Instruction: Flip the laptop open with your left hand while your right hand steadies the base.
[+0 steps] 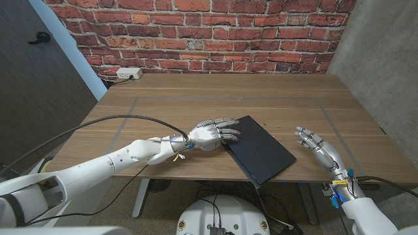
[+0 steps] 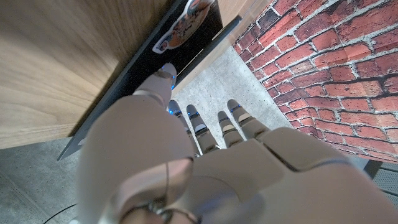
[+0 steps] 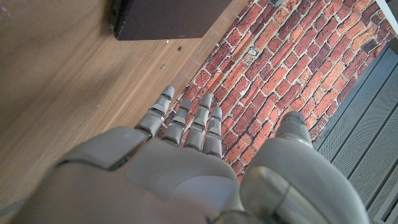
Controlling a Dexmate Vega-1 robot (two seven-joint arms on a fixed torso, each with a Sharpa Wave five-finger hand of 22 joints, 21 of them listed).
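A slightly open black laptop [image 1: 261,151] lies askew on the wooden table [image 1: 196,98], right of the middle. My left hand [image 1: 212,135] is at its left edge, fingers stretched out over the far corner of the lid. In the left wrist view the left hand [image 2: 205,162] has its thumb against the edge of the laptop [image 2: 149,68], which bears a round sticker. My right hand [image 1: 317,145] stands a short way right of the laptop, fingers apart, touching nothing. In the right wrist view the right hand [image 3: 186,174] points past the laptop [image 3: 168,15].
A white power strip [image 1: 129,74] sits at the table's far left corner by the brick wall. A grey door stands at the left and a concrete wall at the right. Faint tape lines mark a rectangle on the tabletop.
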